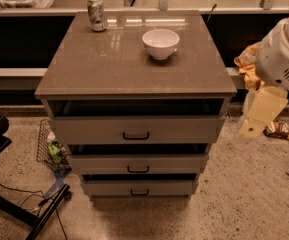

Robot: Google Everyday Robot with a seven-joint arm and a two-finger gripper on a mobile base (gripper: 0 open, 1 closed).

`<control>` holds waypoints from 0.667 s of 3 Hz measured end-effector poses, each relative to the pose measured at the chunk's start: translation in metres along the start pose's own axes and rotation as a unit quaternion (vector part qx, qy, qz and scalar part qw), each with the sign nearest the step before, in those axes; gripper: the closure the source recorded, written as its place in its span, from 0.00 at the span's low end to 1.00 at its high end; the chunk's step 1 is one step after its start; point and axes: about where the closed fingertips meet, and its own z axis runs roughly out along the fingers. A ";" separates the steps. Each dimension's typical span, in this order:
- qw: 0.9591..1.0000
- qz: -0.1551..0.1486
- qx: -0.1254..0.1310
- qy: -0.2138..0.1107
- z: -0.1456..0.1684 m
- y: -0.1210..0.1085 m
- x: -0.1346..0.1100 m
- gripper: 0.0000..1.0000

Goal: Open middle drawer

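Observation:
The cabinet (134, 69) has three grey-beige drawers, each with a small black loop handle. The middle drawer (99, 164) is the second one, with a low front panel and its handle (138, 169) at the centre. A dark gap shows above its front. The taller top drawer (84, 130) and the lowest drawer (109, 187) show similar gaps. My gripper (258, 115) is a pale yellowish piece hanging under the white arm (284, 54). It is to the right of the cabinet, level with the top drawer, and touches nothing.
A white bowl (160, 43) and a drink can (96, 14) stand on the cabinet top. A wire basket (51, 149) with litter sits on the floor to the left, beside a dark chair base (14, 204) and cables. Yellow cloth (244, 64) and wrappers (279, 130) lie at the right.

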 end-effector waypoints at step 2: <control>0.998 -0.005 0.023 -0.051 0.088 0.019 -0.005 0.00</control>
